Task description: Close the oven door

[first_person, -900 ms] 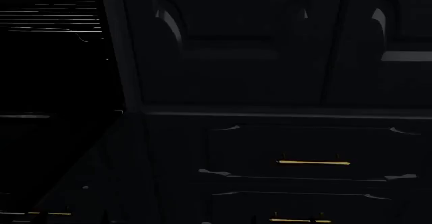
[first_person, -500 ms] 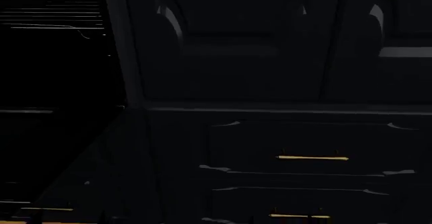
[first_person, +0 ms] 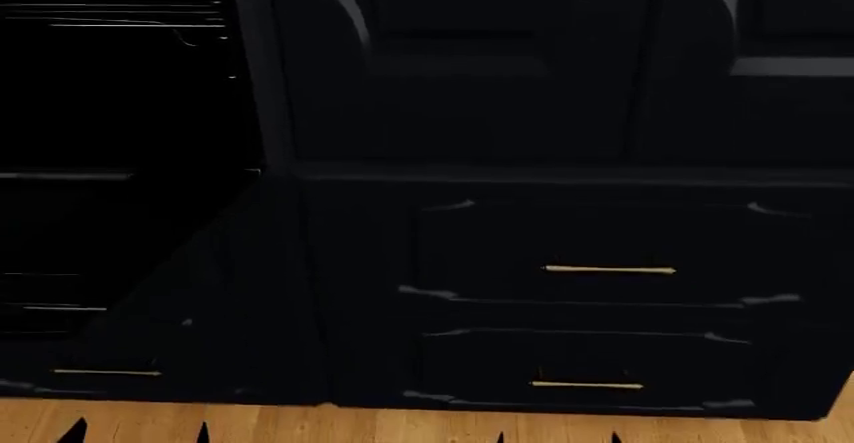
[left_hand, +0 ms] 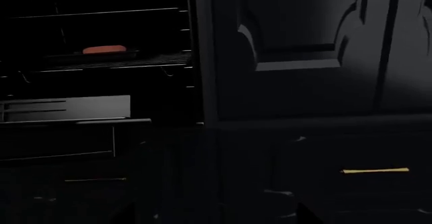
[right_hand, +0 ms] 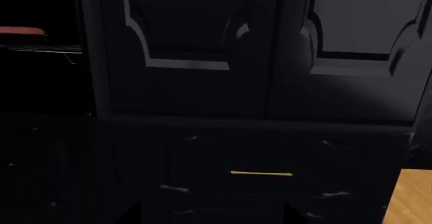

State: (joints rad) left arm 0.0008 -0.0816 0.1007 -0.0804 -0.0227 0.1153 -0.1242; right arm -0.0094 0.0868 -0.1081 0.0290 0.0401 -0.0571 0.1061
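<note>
- Oven door (left_hand: 64, 135) hanging open, folded down below the wire-racked cavity (left_hand: 101, 37), left of tall cabinet doors (left_hand: 304, 47).
- Red item (left_hand: 104, 49) on a rack.
- Gold-handled drawers (first_person: 607, 271) lower right.
- Both grippers visible; open.

oven door (left_hand: 68, 148): glossy black | drawer handle (first_person: 609, 270): gold metal | floor (first_person: 400, 425): wood

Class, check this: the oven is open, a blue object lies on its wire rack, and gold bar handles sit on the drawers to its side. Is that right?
Not quite. The object on the wire rack is red-orange, not blue, as the left wrist view shows. The oven is open, and gold bar handles do sit on the drawers beside it.
</note>
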